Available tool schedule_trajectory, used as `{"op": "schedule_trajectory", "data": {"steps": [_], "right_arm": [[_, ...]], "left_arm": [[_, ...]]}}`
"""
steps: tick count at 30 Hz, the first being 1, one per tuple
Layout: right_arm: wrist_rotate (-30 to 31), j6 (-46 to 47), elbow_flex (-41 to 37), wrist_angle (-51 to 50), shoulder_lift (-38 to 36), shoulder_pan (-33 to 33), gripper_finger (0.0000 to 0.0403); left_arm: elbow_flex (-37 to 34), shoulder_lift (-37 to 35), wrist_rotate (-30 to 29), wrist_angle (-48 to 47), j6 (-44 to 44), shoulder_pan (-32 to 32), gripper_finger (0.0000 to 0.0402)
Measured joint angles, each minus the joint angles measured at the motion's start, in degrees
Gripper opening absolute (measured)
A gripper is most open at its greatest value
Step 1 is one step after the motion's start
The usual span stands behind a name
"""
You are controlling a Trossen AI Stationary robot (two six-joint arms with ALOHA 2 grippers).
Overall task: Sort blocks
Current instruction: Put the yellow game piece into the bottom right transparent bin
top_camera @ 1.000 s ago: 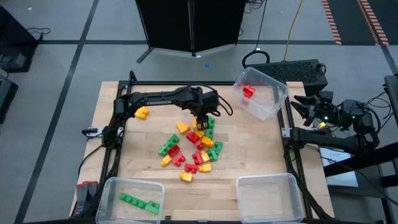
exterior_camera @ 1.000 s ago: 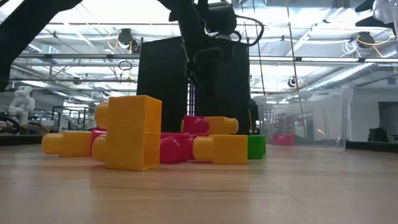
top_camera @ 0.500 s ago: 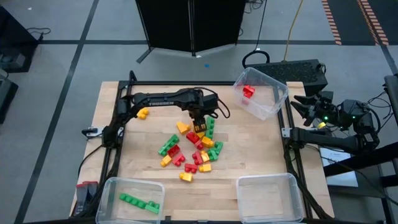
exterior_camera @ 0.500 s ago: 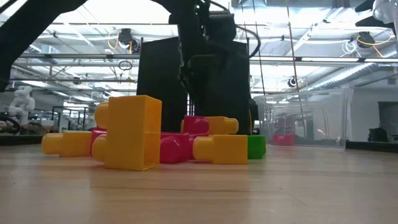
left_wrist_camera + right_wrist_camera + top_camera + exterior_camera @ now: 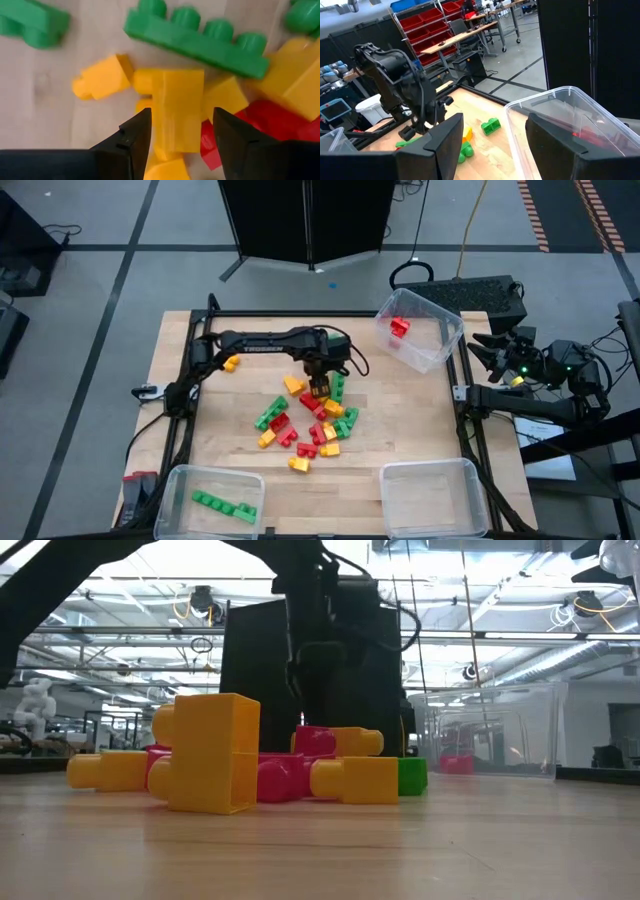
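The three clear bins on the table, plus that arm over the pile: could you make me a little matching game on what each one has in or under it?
1. near-left bin
2. far-right bin
3. near-right bin
4. left gripper

a. red blocks
b. a yellow block between open fingers
c. green blocks
d. no blocks

Pairs: 1-c, 2-a, 3-d, 4-b

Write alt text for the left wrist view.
The left gripper has its two dark fingers open on either side of a yellow block lying on the wooden table. A long green block, another yellow block and red blocks lie close around it.
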Motion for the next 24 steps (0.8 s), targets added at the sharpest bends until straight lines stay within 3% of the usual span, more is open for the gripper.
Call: {"op": "schedule_trajectory", "data": {"steps": [10,18,24], "right_arm": [[0.0,0.0,0.0,0.0,0.0,0.0,0.0208],[0.0,0.9,0.0,0.0,0.0,0.0,0.0208],[0.0,1.5,0.0,-0.2,0.0,0.0,0.0208]], "left_arm": [[-8.2,0.0,-0.4,8.7,0.0,0.4,0.0176],[-7.9,-0.2,-1.1,9.5,-1.5,0.4,0.0099],[-6.2,0.0,-0.9,9.1,-2.9,0.2,0.0093]]}}
